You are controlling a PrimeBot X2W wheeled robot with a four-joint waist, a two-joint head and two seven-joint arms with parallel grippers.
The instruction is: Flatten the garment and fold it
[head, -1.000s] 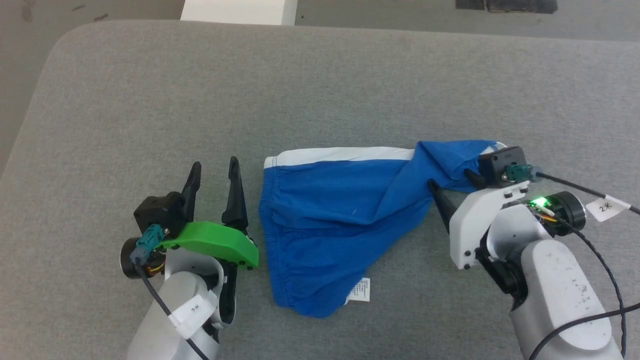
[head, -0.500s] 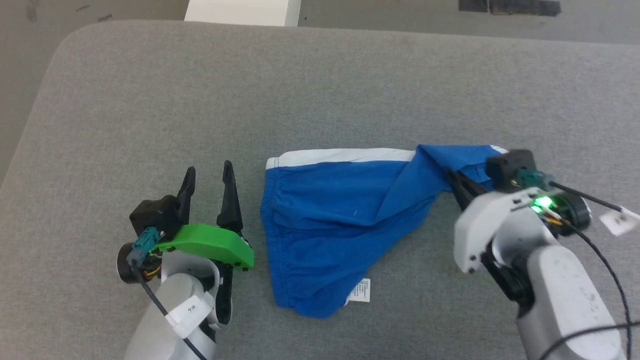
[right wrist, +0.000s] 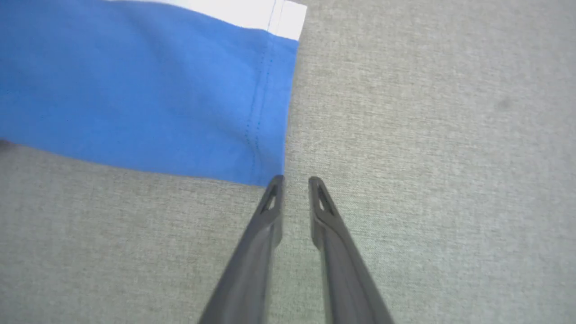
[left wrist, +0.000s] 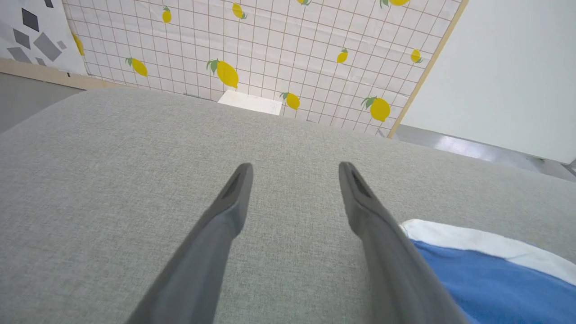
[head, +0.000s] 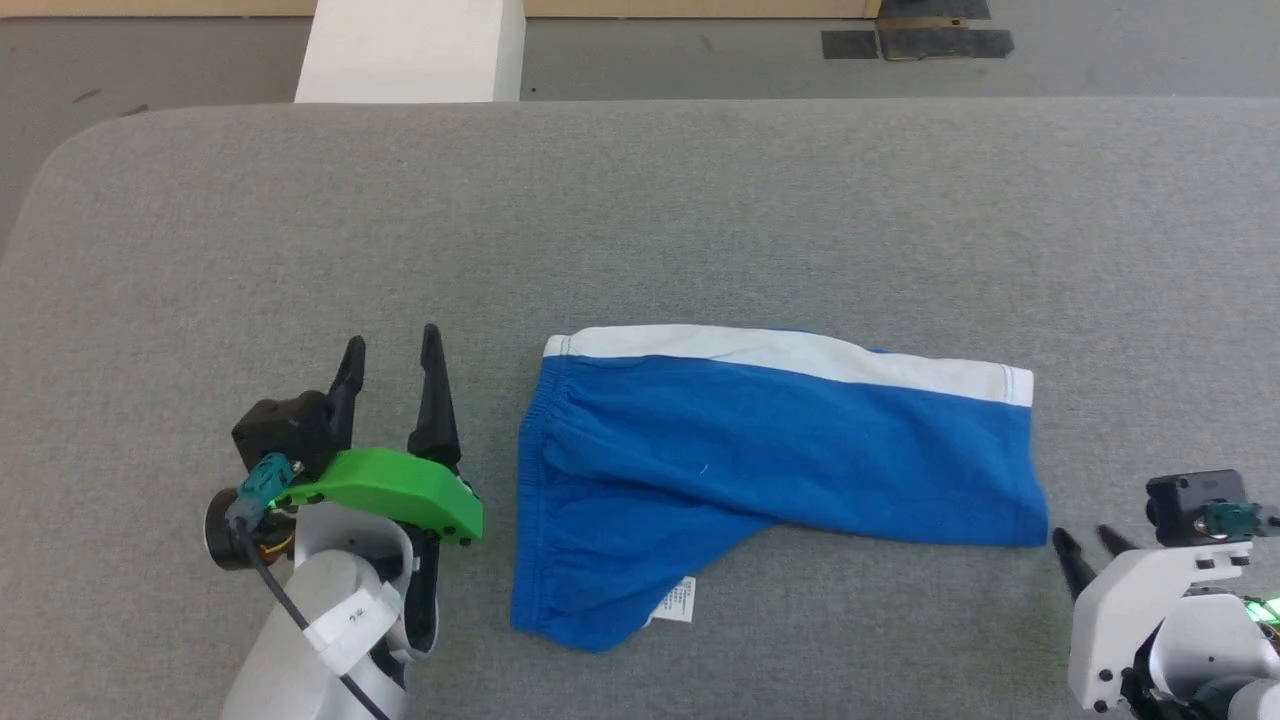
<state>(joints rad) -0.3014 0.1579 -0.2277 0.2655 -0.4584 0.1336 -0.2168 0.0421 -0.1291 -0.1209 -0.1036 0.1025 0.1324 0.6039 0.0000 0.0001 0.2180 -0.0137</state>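
1. The bright blue soft fabric shorts [head: 760, 470] lie just toward 5 o'clock from the middle of the grey padded tabletop [head: 640, 200]. A second ago their leg end was doubled back over the body with the right claw at it. Now that leg is drawn out to 3 o'clock and lies flat, its hem straight and the broad white side stripe [head: 800, 352] unbroken along the 12 o'clock edge
2. The head camera has also tipped, as more floor shows at 12 o'clock than before, so part of the shift in the picture is not the cloth's own
3. Judging from this, the flattening is nearly done. The lobe at 7 o'clock, below the gathered elastic waistband [head: 535, 480], is still bunched, with the small white care tag [head: 678, 603] poking out. No fold has been made yet
4. The dark two-fingered right gripper [head: 1082, 535] has let go and drawn back to the shorts' 4 o'clock corner. Its jaws stand narrowly apart with nothing between them. In the right wrist view one fingertip [right wrist: 275, 189] sits right at the hem corner, and I cannot tell whether it touches
5. The green-bracketed left gripper [head: 391, 340] waits at 9 o'clock, just beside the waistband, jaws spread wide and empty over bare tabletop
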